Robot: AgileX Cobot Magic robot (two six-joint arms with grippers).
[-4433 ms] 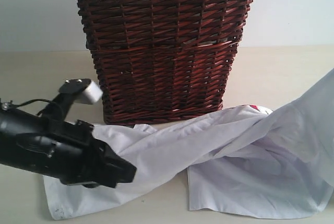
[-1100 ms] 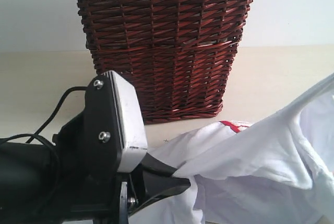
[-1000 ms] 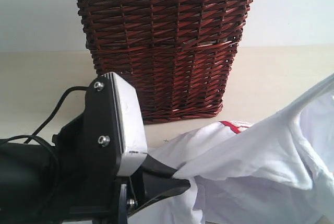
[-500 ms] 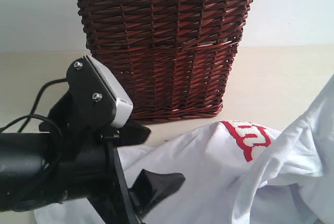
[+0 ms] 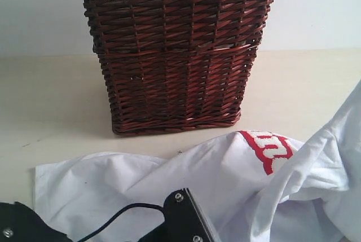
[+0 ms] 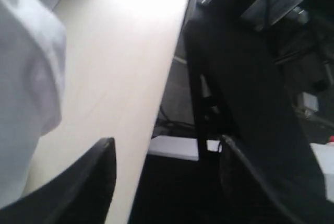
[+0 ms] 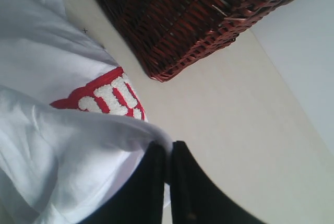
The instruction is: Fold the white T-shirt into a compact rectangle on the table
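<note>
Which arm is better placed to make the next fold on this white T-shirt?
Probably right. The right gripper is shut on a raised edge of the white T-shirt, ready to carry it over. The left gripper is open, holding nothing.

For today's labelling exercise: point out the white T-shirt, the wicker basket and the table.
white T-shirt (image 5: 141, 180), exterior view, flat spread cloth.
wicker basket (image 5: 175, 67), exterior view, middle of front wall.
table (image 5: 56, 95), exterior view, bare surface left of basket.

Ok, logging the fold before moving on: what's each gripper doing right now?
Left gripper: open, holding nothing.
Right gripper: shut on the thin white T-shirt with the red chest band.
</note>
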